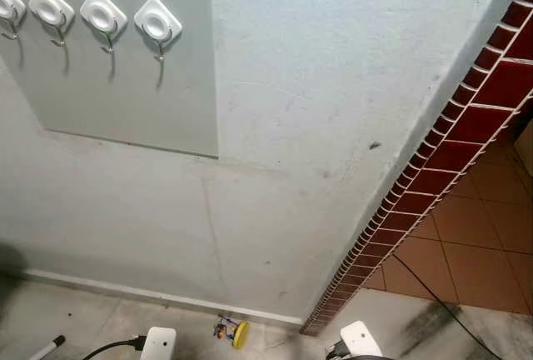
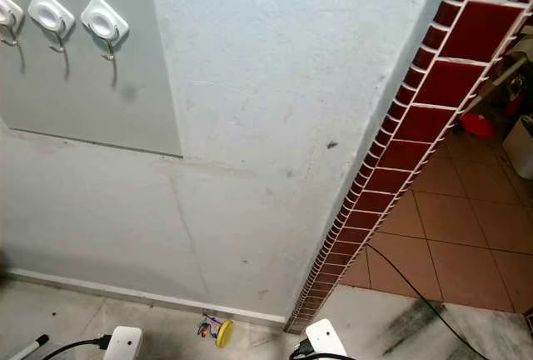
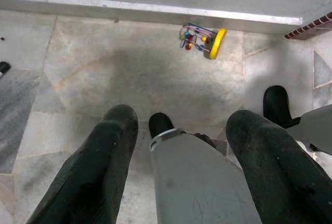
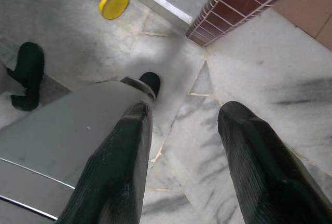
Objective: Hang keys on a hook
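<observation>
Bead toy on floor; hooks bare

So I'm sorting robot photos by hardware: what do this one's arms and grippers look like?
Each gripper has two long, thick black fingers with a matte, faintly ribbed surface, rounded at the tips: left gripper, right gripper. In the head views, white rounded-rectangular housings show at each arm, and a black cable plugs into the left one. Smooth silver-grey limb casings with black ends appear beneath the fingers.

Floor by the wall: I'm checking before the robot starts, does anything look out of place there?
Yes. A bead toy with a yellow base lies on the floor against the skirting, well below the hooks, which all hang bare. Both grippers are open, holding nothing.
</observation>
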Controlling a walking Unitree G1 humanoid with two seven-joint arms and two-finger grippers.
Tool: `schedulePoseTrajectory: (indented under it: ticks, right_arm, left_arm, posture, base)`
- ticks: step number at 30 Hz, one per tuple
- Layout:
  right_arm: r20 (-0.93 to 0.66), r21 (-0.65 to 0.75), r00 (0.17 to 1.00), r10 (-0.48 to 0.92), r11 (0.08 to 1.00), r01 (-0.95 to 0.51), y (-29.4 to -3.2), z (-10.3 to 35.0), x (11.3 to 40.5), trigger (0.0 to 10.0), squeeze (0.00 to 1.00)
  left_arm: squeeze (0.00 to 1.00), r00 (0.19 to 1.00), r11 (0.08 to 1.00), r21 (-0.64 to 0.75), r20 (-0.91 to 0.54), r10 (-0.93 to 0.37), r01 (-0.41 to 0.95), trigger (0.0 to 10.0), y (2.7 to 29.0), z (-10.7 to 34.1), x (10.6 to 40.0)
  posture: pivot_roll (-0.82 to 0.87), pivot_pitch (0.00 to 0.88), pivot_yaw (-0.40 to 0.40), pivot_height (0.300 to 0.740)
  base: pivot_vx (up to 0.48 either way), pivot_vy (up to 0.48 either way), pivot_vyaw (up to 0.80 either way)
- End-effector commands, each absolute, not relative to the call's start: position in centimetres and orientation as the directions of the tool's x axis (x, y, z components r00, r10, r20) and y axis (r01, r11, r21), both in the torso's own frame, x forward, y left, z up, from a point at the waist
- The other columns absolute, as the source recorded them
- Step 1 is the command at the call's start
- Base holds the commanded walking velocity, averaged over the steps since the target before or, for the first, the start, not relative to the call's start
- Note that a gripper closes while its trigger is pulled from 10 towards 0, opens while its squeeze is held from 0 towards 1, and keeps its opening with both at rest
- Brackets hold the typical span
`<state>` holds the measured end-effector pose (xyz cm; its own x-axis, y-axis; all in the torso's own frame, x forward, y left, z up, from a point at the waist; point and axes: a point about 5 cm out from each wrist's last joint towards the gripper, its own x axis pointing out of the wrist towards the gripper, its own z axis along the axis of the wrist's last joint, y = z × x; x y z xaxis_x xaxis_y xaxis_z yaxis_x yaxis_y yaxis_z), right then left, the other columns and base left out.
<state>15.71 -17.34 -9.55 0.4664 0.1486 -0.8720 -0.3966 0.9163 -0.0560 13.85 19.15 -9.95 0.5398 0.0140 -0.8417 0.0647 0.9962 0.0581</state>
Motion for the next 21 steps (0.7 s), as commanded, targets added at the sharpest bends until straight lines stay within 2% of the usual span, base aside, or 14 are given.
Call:
schedulePoseTrajectory:
  ticks: [1, 21]
  right_arm:
    - [-0.873, -0.055, 0.466, 0.142, 0.921, -0.385, -17.46, -9.62, 15.52, 10.0, 0.0]
    - [-0.868, -0.038, 0.473, 0.154, 0.927, -0.373, -16.8, -9.59, 15.73, 10.0, 0.0]
  left_arm:
    - [0.0, 0.542, 0.996, 0.061, -0.84, 0.014, 0.067, 10.0, 19.26, -9.97, 13.69]
    - [0.0, 0.556, 0.998, 0.043, -0.831, 0.012, 0.042, 10.0, 19.19, -9.82, 14.1]
  posture:
    - [-0.05, 0.042, -0.058, 0.74]
    - [-0.05, 0.069, -0.043, 0.74]
  base:
    - [0.0, 0.0, 0.0]
    - [0.0, 0.0, 0.0]
